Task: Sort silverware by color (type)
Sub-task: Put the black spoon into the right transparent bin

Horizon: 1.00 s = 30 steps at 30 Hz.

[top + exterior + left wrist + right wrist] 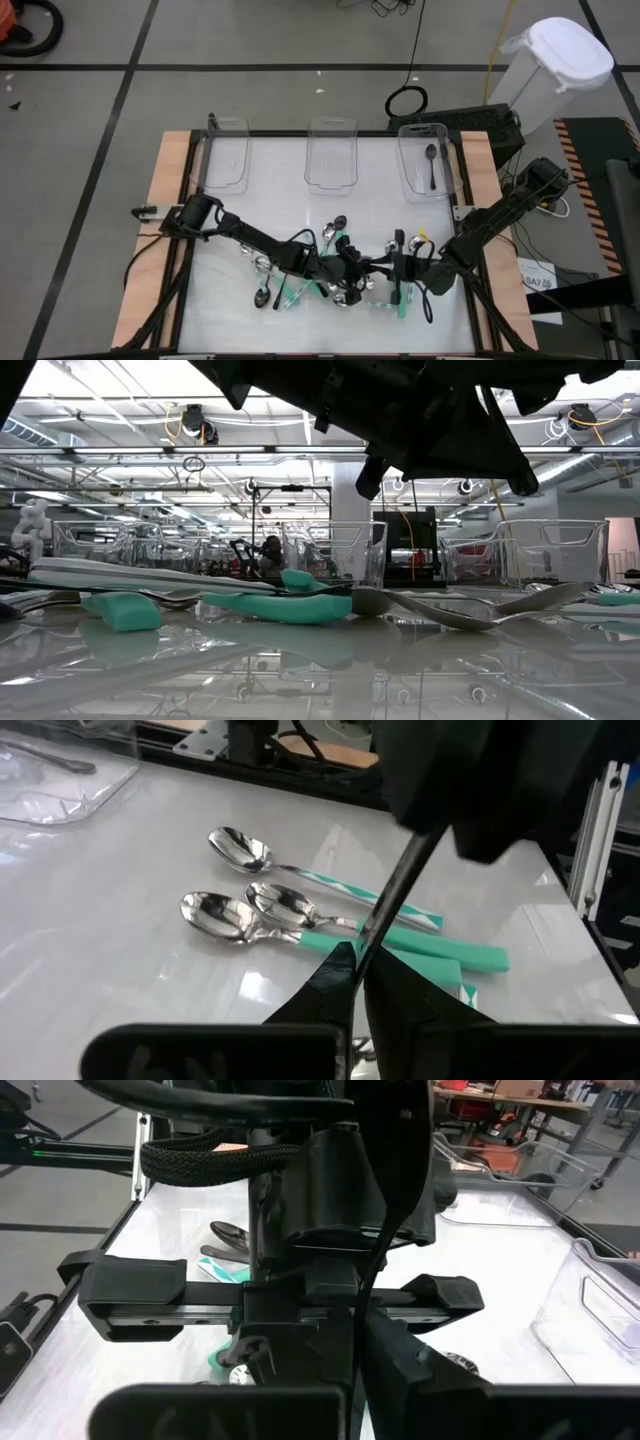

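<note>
My two grippers meet above the middle of the table, near its front. My left gripper (358, 268) (350, 970) and my right gripper (386, 268) (355, 1342) are both shut on one dark spoon (395, 885). Its thin handle shows; the bowl shows too. Below them lie three teal-handled spoons (285, 905) with silver bowls. More silverware (300, 285) lies scattered around the grippers. One dark spoon (431, 165) lies in the right bin (408, 160). My left gripper pinches the dark spoon's handle (362, 938) between its two fingertips. The handle slants up and away from the fingers, clear of the table. My right gripper takes the handle's other stretch (432, 838) from the opposite side; its own dark body hides the contact.
Three clear bins stand along the far edge: the left (225, 160), the middle (332, 155) and the right one. Teal handles (290, 605) and silver spoons (470, 610) lie flat near the front. Wooden strips (165, 200) flank the white tabletop.
</note>
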Available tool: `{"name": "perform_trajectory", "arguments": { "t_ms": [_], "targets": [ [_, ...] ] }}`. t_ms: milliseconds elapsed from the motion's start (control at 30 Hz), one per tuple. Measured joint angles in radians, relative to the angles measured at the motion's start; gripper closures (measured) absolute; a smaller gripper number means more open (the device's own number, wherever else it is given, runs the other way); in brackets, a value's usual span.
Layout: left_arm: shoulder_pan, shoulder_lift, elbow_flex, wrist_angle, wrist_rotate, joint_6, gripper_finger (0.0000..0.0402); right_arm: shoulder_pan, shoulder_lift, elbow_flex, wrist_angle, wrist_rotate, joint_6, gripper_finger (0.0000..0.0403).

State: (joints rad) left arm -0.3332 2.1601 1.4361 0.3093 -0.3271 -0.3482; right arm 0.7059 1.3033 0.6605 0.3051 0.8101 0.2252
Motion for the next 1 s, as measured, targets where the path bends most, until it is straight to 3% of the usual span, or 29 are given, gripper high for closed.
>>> {"name": "perform_trajectory", "arguments": {
  "t_ms": [200,367,533,733,1000],
  "targets": [
    [-0.001,-0.019,0.003,-0.044,-0.007,-0.003,0.0364,-0.001,-0.085,-0.001,-0.076,0.038,-0.001,0.0399],
    [-0.015,-0.066,-0.002,-0.180,0.020,-0.026,0.0283,-0.044,-0.181,-0.001,-0.163,0.078,-0.026,0.0400],
    [-0.021,-0.145,0.002,-0.312,-0.107,-0.022,0.0225,-0.135,-0.309,0.000,-0.252,0.081,-0.077,0.0400],
    [-0.030,-0.211,0.001,-0.495,-0.164,0.004,0.0216,-0.275,-0.491,-0.001,-0.399,0.022,-0.103,0.0400],
    [-0.005,-0.223,0.001,-0.516,-0.197,0.059,0.0215,-0.528,-0.685,0.000,-0.643,0.001,-0.081,0.0400]
  ]
}}
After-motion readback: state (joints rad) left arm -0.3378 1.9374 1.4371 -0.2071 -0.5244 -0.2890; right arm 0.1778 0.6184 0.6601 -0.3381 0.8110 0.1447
